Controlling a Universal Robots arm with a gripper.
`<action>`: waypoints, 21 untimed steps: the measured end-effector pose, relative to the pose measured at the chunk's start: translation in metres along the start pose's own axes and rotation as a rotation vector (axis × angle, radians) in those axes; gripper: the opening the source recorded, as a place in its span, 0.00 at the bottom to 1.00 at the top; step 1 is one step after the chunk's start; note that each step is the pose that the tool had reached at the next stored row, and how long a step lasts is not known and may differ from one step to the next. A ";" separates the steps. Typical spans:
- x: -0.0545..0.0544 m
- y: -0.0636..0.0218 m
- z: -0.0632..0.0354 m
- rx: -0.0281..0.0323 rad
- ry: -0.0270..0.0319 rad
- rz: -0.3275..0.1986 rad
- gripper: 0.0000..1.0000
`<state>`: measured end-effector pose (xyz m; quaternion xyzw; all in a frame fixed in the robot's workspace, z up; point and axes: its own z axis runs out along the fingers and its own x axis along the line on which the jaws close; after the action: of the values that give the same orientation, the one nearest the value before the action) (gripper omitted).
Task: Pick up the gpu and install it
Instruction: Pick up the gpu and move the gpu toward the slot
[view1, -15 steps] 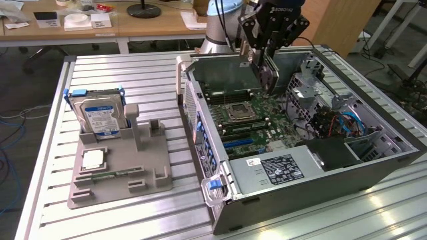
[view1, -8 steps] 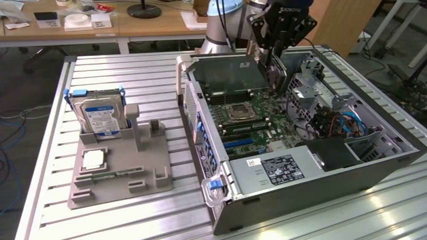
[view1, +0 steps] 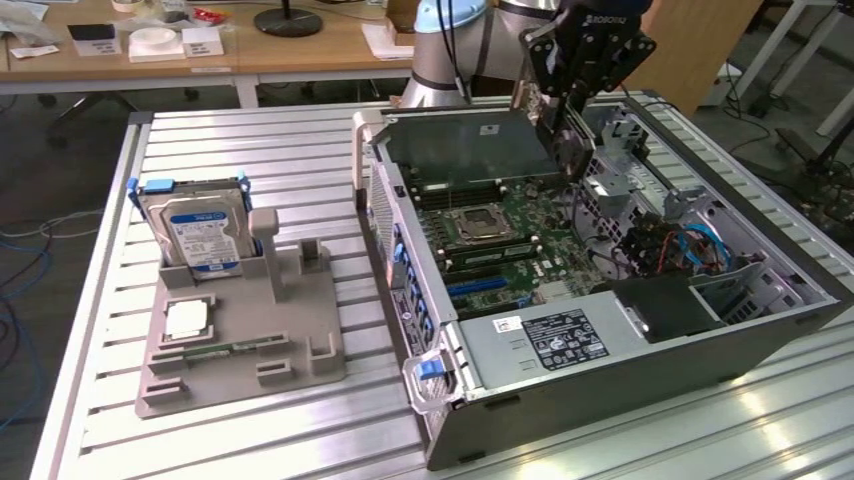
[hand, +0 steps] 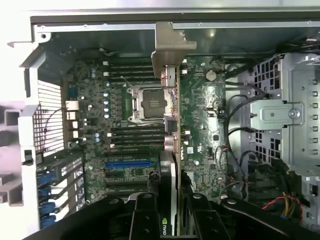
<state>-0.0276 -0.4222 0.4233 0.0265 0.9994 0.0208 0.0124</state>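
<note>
While gpu (hand: 172, 125) hangs on edge above motherboard (hand: 200, 115), gripper (hand: 169, 210) clamps one end, one o'clock in exterior view. Vertical hold likely aims connector edge downward; card lies crosswise to blue PCIe slot (hand: 127, 164), unseated.

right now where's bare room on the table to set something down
Bare table between the grey holder and the far edge, and the strip between holder and computer case. Crowded inside the case, where the pincer holds the gpu.
</note>
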 end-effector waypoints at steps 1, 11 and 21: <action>-0.003 0.0002 0.0001 0.0000 0.0000 0.000 0.27; -0.009 0.0007 0.0003 0.0000 0.0000 0.000 0.27; -0.030 0.0018 0.0008 0.0001 0.0000 0.000 0.27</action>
<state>0.0022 -0.4220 0.4233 0.0266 0.9994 0.0208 0.0124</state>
